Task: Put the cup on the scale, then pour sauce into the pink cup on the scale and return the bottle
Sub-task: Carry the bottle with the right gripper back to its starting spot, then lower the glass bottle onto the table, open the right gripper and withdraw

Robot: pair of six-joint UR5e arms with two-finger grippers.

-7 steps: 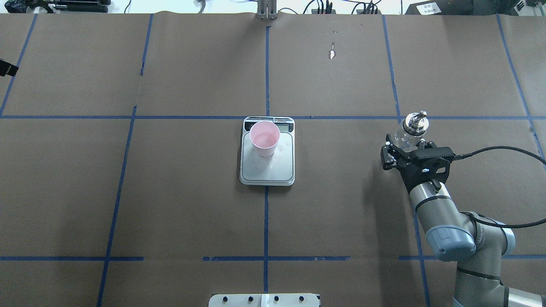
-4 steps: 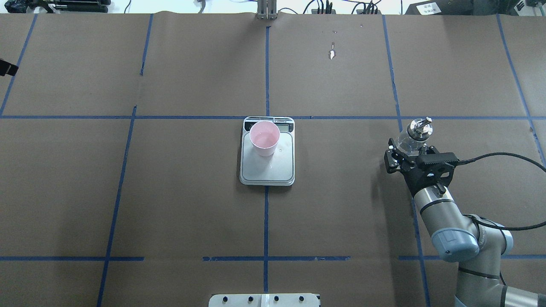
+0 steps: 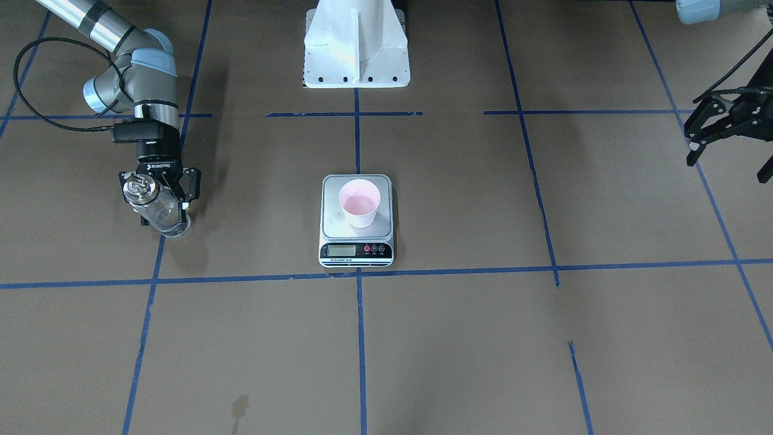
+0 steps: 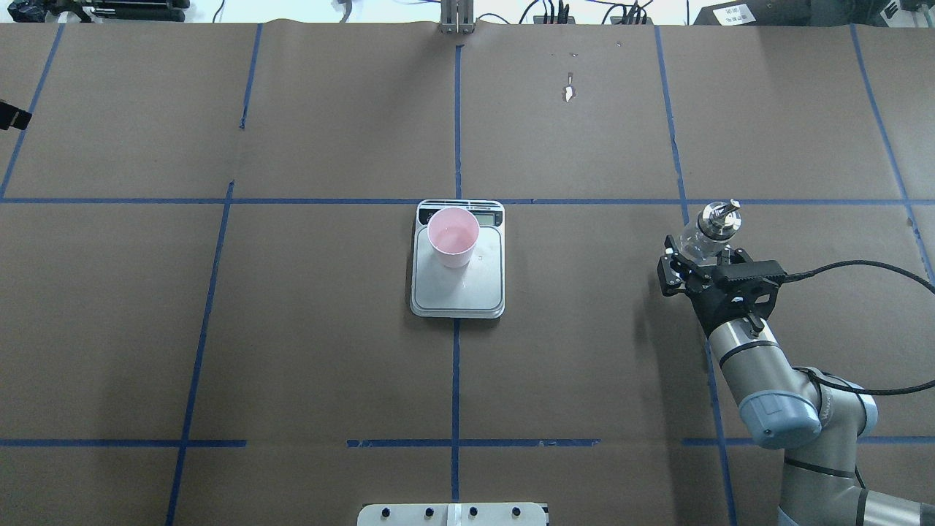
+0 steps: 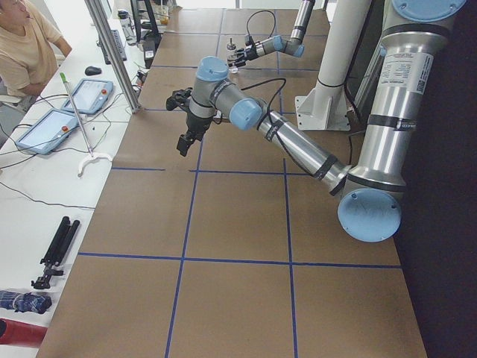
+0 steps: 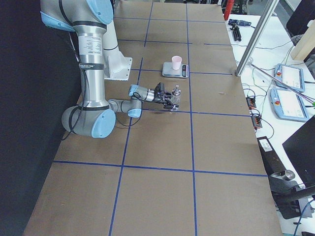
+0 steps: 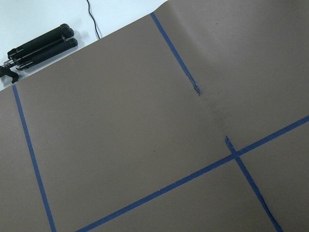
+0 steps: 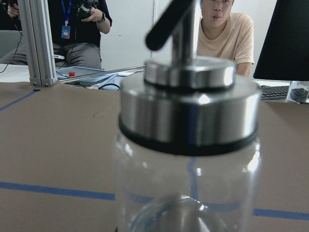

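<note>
Right jaws: closed on the body of the glass bottle (image 4: 700,237), which stands upright between them, its silver pour spout (image 4: 719,213) above the grip.
Left jaws: spread open, holding nothing, parked far off on the robot's left.
Bottle base: seems at or just above the worktop (image 4: 584,365); whether it touches cannot be told for sure.
Pink cup (image 4: 453,235): on the kitchen scale (image 4: 482,288), well apart from the right jaws, to their left.
Step in hand: judged to be returning the bottle. Seat the base flat first, open the jaws wide, then draw back level toward the arm so nothing drags the glass or catches the spout.
Room: bare brown paper all round the right jaws. A blue tape line (image 4: 678,168) runs under them, and the worktop's edge lies well off.
</note>
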